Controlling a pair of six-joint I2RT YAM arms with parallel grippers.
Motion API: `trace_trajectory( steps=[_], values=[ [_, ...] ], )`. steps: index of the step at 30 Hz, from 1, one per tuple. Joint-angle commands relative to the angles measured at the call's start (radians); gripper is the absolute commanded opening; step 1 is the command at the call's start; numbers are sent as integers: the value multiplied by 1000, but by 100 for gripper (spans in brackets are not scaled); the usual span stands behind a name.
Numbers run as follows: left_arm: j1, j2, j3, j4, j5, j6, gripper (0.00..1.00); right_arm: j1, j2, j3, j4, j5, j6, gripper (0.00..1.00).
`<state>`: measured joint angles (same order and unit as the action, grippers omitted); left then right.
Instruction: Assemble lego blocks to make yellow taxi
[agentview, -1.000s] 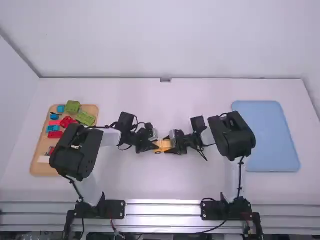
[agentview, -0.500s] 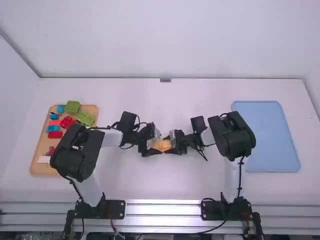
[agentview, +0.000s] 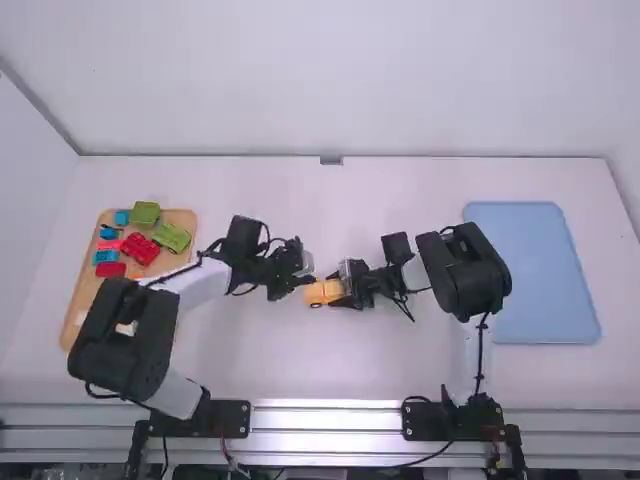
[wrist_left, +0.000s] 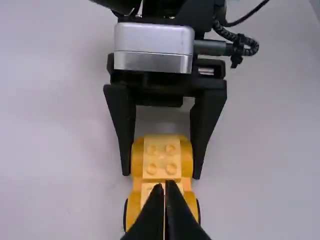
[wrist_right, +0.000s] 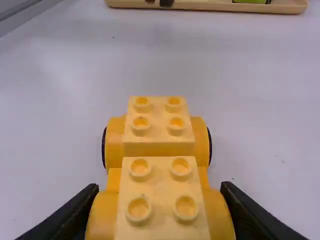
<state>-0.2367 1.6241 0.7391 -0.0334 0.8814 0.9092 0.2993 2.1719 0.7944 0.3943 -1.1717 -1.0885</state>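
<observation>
In the high view my left gripper (agentview: 294, 284) is just left of the yellow lego car (agentview: 317, 292), and my right gripper (agentview: 343, 291) holds the car's right end. From the left wrist view, the left gripper (wrist_left: 164, 187) is shut with nothing gripped, its fingertips over the near part of the car (wrist_left: 162, 160); the other arm's fingers flank the far end. In the right wrist view the right gripper (wrist_right: 160, 189) is shut on the wide near section of the car (wrist_right: 161, 197). Studded yellow blocks top both sections, and dark wheels flank the far one.
At the left stands a wooden tray (agentview: 77, 338) with red, blue and green blocks, the left arm passing over its near part. A blue mat (agentview: 540, 270) lies at the right, beyond the right arm.
My left gripper has risen off the car's left end, exposing more of it, and has shut. The right arm and the car have stayed in place.
</observation>
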Motion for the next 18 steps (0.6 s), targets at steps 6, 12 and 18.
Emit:
trace_trajectory(
  steps=[6,12,18],
  values=[
    [-12,183,-9,98,0,-83,2,3,13,-3,-10,42,6,58],
    [-24,261,-9,105,56,-83,2,3,13,-3,-9,42,6,58],
    [-62,287,-9,123,40,-82,2,3,13,-3,-6,42,6,58]
  ],
)
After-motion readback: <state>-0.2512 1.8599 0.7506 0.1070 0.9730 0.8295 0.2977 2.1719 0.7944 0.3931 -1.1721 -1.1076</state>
